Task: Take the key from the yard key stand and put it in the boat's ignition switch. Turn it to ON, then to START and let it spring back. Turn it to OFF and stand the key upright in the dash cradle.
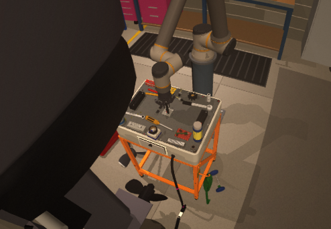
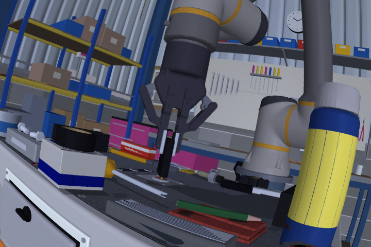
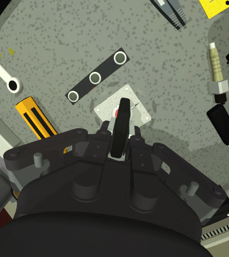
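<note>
The black key (image 2: 165,158) (image 3: 121,124) stands upright with its blade down in the ignition switch (image 2: 162,180) (image 3: 124,110), a small grey square plate with a red centre in the middle of the cart top. My gripper (image 2: 169,142) (image 3: 120,141) (image 1: 165,107) points straight down over it, and its two fingers are clamped on the flat sides of the key's head. A black strip with three round sockets (image 3: 97,77) lies just beyond the switch. I cannot tell which of the things on the cart is the key stand or the dash cradle.
Behind the cart stand the arm's blue pedestal (image 1: 202,69) and a workbench. Around the switch lie a yellow-handled screwdriver (image 1: 154,120), a wrench (image 1: 196,104), a spark plug (image 3: 216,72), a white and blue box (image 2: 72,164), a pencil on a red pad (image 2: 218,214) and a tall yellow can (image 2: 323,177).
</note>
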You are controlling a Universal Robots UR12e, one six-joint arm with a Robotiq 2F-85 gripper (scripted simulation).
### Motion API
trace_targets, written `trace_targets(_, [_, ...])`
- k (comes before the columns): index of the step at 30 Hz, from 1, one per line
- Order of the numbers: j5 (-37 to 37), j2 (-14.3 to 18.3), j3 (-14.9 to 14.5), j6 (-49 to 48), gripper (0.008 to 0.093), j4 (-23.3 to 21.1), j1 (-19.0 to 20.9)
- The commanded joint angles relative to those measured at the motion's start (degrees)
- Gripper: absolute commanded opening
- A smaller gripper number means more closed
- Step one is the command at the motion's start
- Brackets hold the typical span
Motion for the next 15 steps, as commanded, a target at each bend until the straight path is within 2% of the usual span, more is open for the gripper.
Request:
trace_targets(1, [0.04, -0.02, -0.05, 0.31, 0.008, -0.05, 0.01])
trace_targets(15, [0.04, -0.02, -0.06, 1.25, 0.008, -0.05, 0.01])
